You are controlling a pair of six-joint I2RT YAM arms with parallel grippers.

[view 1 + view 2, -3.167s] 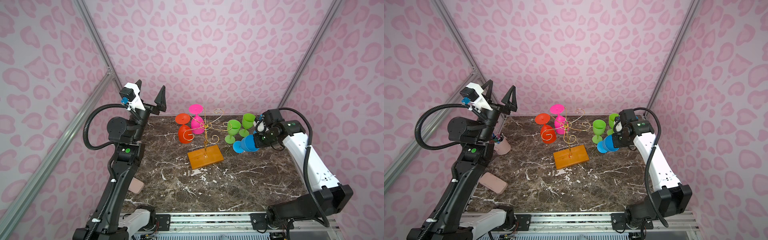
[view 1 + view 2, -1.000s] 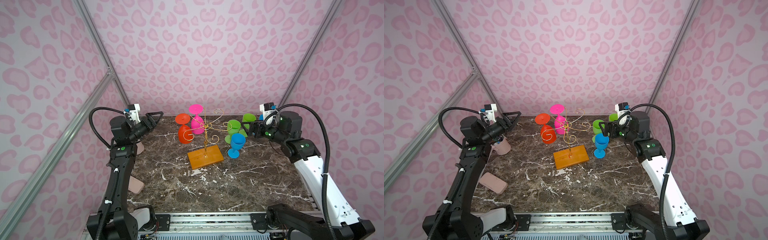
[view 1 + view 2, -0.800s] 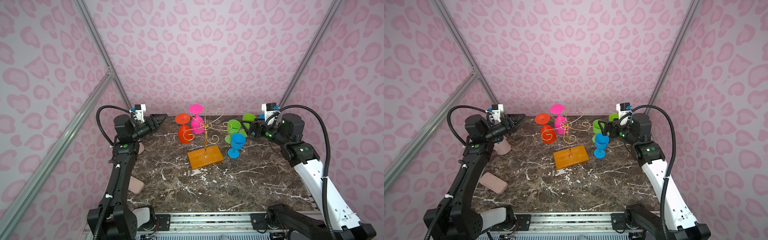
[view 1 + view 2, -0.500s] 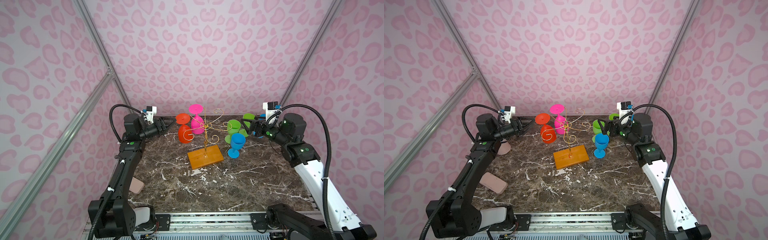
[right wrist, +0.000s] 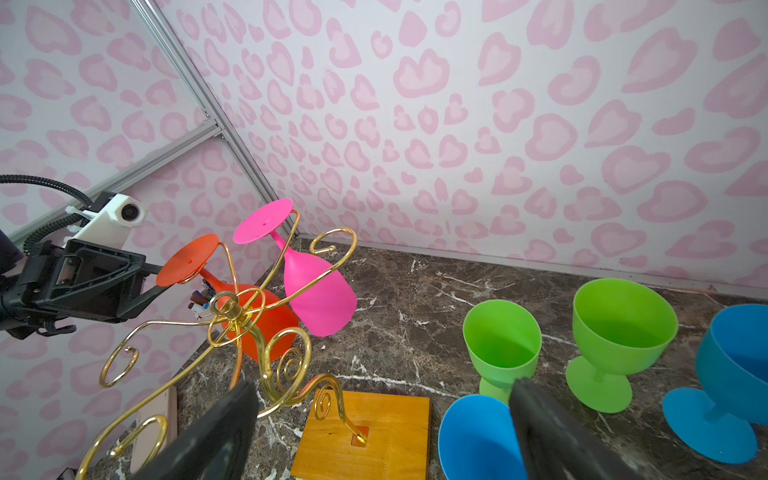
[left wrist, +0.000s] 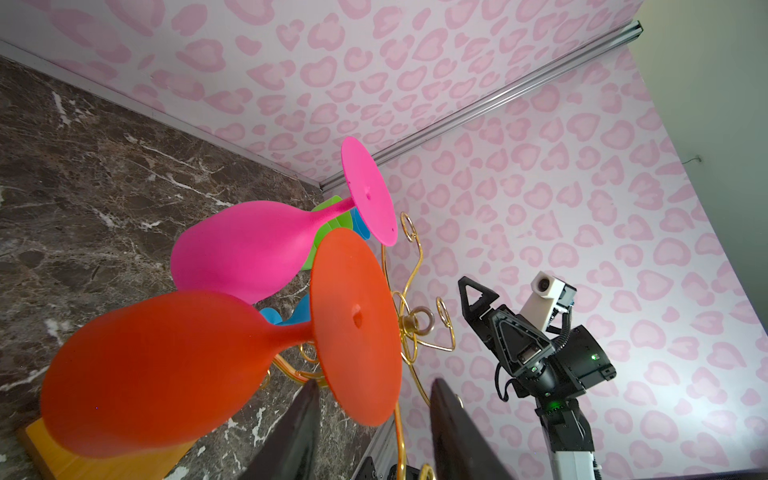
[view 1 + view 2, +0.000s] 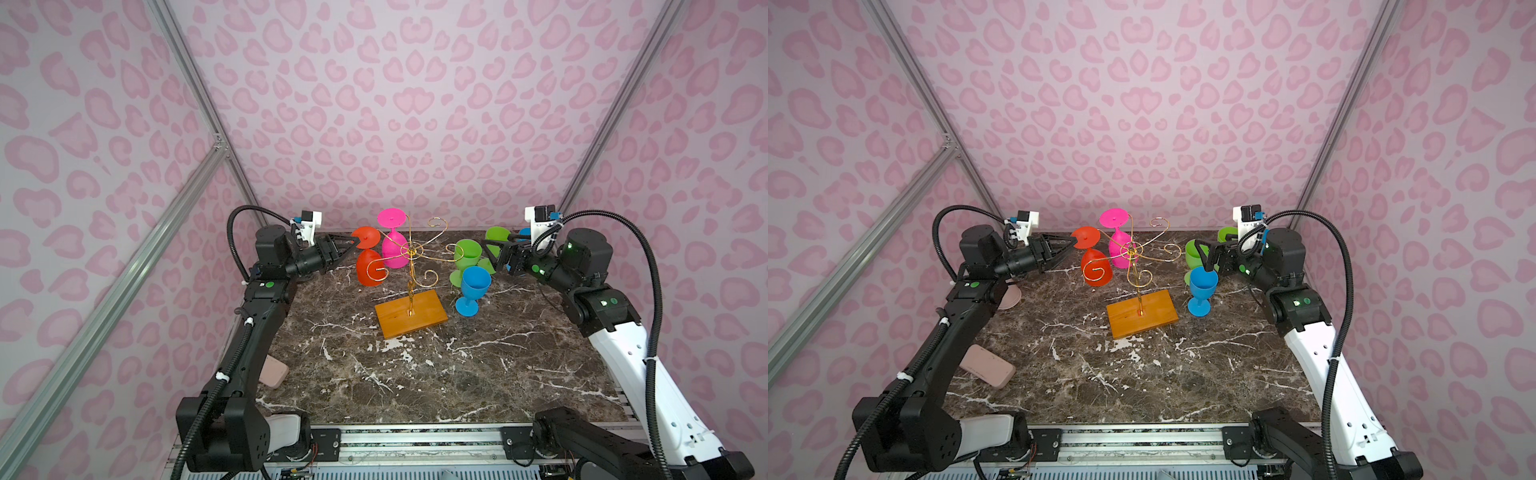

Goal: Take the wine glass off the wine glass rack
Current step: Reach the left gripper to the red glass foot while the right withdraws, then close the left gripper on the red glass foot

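Observation:
The wine glass rack (image 7: 411, 318) (image 7: 1142, 318) is a gold wire stand on an orange-brown wooden base, mid-table in both top views. An orange-red wine glass (image 7: 368, 268) (image 7: 1096, 266) (image 6: 166, 365) and a pink wine glass (image 7: 392, 249) (image 6: 245, 245) hang upside down from its left arms. My left gripper (image 7: 353, 243) (image 6: 374, 390) is open. Its fingers straddle the rim of the orange glass's foot, with a gap on one side. My right gripper (image 7: 492, 253) (image 5: 382, 386) is open and holds nothing, just right of an upright blue glass (image 7: 473, 284) (image 5: 478, 436).
Two green glasses (image 5: 503, 340) (image 5: 623, 328) and another blue glass (image 5: 731, 365) stand at the back right. A pink case (image 7: 986, 365) lies by the left arm, and a pink cup (image 7: 1009, 297) stands behind that arm. Patterned walls close in the back and both sides.
My left gripper came down from high, reached right to the orange glass's foot and narrowed its jaws. The blue glass, earlier held tilted in my right gripper, now stands free.

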